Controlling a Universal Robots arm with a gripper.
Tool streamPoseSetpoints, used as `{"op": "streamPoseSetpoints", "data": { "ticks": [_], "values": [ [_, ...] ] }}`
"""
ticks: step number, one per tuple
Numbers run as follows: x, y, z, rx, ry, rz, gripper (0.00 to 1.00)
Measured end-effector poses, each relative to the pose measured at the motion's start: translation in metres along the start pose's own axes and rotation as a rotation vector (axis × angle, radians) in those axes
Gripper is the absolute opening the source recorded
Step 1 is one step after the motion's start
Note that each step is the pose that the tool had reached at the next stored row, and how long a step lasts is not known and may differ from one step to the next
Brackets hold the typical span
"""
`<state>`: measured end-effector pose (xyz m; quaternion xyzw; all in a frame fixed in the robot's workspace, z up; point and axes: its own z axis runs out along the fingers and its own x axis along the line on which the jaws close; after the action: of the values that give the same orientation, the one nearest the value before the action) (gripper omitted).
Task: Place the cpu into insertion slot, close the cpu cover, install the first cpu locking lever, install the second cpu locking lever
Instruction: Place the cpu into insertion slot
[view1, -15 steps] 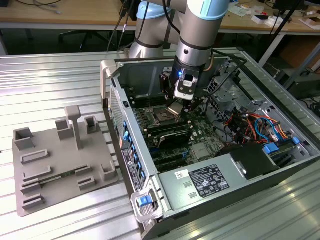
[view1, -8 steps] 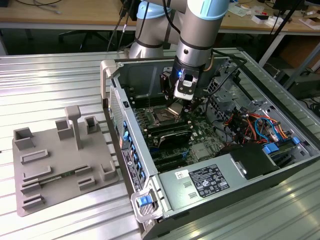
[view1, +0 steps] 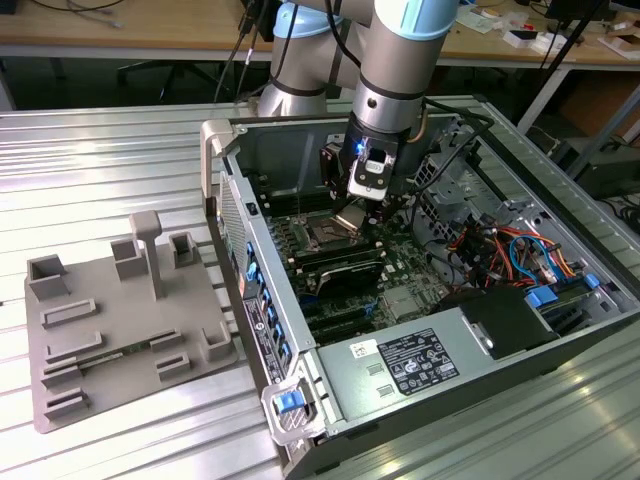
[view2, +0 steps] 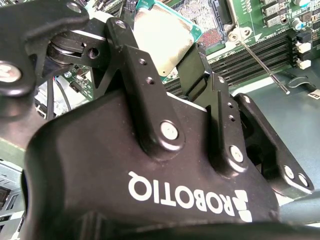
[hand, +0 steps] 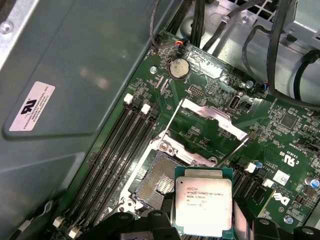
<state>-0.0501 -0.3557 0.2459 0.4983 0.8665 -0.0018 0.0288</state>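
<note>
With the gripper (view1: 356, 205), pinching the cpu (hand: 202, 205) by its edges, mid-frame in the exterior view, just above the bare insertion slot (hand: 154, 182). Left: seating it, shutting the raised cpu cover (hand: 212, 117), latching both levers (view2: 263, 66).

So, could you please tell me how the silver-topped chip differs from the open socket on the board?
The silver-topped square chip has a smooth metal face; the dark square socket with a silvery rim shows a grid of contacts. The chip is clamped in the black tool, above the green board; the socket sits fixed on it, uncovered and empty. Both are square, similar in size.
</note>
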Motion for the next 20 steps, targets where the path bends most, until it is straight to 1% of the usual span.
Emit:
{"op": "streamPoseSetpoints", "data": {
  "ticks": [7, 9, 13, 17, 19, 20],
  "values": [
    [0.0003, 0.0001, 0.0000, 0.0000, 0.0000, 0.000, 0.55],
    [0.0020, 0.0011, 0.0000, 0.0002, -0.0003, 0.000, 0.55],
    [0.0077, 0.0042, -0.0003, 0.0007, -0.0009, 0.005, 0.55],
    [0.0109, 0.0037, -0.0005, 0.0013, -0.0011, 0.019, 0.55],
    [0.0119, 0.0022, -0.0006, 0.0000, 0.0018, 0.029, 0.55],
    [0.0126, 0.0012, -0.0006, -0.0013, 0.0046, 0.036, 0.55]
  ]
}}
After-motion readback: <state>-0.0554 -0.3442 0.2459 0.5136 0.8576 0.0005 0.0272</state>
